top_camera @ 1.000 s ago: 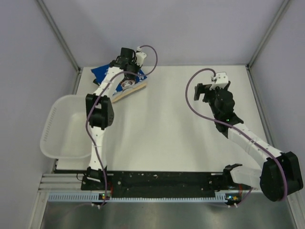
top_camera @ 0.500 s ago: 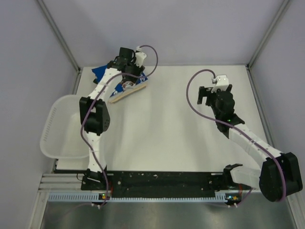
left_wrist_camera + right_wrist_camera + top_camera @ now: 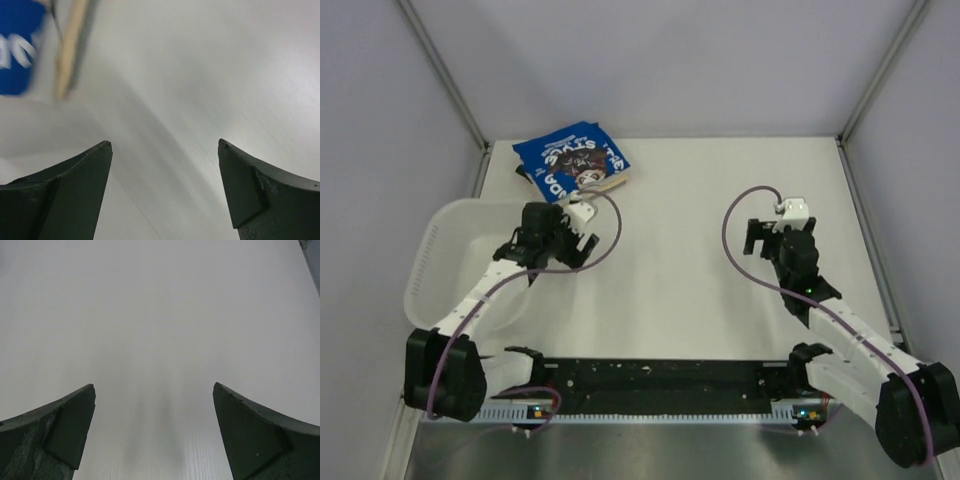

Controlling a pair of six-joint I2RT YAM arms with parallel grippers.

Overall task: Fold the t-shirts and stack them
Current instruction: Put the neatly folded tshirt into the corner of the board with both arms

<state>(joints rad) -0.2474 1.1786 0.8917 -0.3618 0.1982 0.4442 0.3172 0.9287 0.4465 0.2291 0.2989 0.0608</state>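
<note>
Blue t-shirt folded, print up, in the far-left corner of the surface, left tool spread wide, holding nothing, by the right rim of the white basket, right tool spread too, gripping nothing, over the right side, well apart from the shirt.

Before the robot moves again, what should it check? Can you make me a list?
1. Left gripper open and holding nothing: ok.
2. Right gripper open and holding nothing: ok.
3. Blue t-shirt folded, lying at the far left corner of the table: ok.
4. White t-shirt stacked beneath it: cannot tell; only a pale edge peeks out.
5. Both grippers apart from the blue t-shirt: ok.
6. No shirt left in the white slotted basket: ok where visible; the left arm covers part.
</note>
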